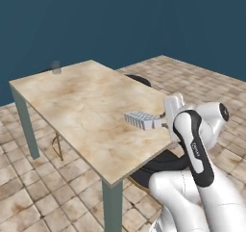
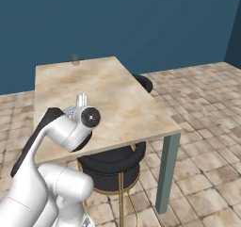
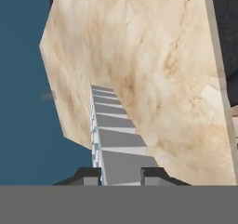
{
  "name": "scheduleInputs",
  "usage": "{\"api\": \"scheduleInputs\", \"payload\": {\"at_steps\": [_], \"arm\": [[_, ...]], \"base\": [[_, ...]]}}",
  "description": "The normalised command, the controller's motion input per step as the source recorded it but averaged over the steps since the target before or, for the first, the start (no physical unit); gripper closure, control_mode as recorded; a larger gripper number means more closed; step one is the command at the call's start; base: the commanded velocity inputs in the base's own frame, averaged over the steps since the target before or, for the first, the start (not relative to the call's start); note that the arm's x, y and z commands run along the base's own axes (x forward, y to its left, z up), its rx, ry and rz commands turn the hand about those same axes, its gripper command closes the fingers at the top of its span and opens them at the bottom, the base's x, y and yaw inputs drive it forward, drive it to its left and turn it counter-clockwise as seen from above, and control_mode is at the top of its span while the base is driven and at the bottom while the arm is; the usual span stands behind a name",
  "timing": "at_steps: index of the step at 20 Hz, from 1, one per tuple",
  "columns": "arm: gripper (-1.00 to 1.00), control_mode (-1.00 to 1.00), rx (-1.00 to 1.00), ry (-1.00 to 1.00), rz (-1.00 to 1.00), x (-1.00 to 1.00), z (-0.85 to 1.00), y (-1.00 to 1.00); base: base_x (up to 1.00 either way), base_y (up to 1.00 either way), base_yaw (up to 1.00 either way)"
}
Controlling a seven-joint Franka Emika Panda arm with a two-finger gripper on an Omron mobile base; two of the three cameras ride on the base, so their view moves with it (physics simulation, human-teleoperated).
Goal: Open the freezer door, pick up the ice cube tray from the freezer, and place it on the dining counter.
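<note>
Both base views share the dining counter (image 1: 86,106).

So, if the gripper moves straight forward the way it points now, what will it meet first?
The gripper, shut on the ice cube tray, points roughly level out over the dining counter. The way looks free; farther on, the tray may come down to the tabletop, but depth is unclear.

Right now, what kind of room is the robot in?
Probably a dining area: a marbled beige table on thin legs, a dark round stool tucked under it, tiled floor, and a plain blue wall.
</note>
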Motion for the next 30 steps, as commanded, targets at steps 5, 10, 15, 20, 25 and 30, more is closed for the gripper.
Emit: {"api": "scheduleInputs", "payload": {"at_steps": [5, 10, 15, 20, 25, 30], "arm": [[1.0, -1.0, 0.0, 0.04, 0.0, 0.27, -0.32, 0.0], [1.0, -1.0, 0.0, 0.03, 0.0, 0.32, -0.17, 0.0], [1.0, -1.0, 0.0, 0.03, 0.0, 0.38, -0.18, 0.0], [1.0, -1.0, 0.0, 0.03, 0.0, 0.41, -0.25, 0.0], [1.0, -1.0, 0.0, 0.02, 0.0, 0.37, -0.3, 0.0], [1.0, -1.0, 0.0, 0.01, 0.0, 0.36, -0.31, 0.0]], "base": [[0.0, 0.0, 0.0], [0.0, 0.0, 0.0], [0.0, 0.0, 0.0], [0.0, 0.0, 0.0], [0.0, 0.0, 0.0], [0.0, 0.0, 0.0]]}}
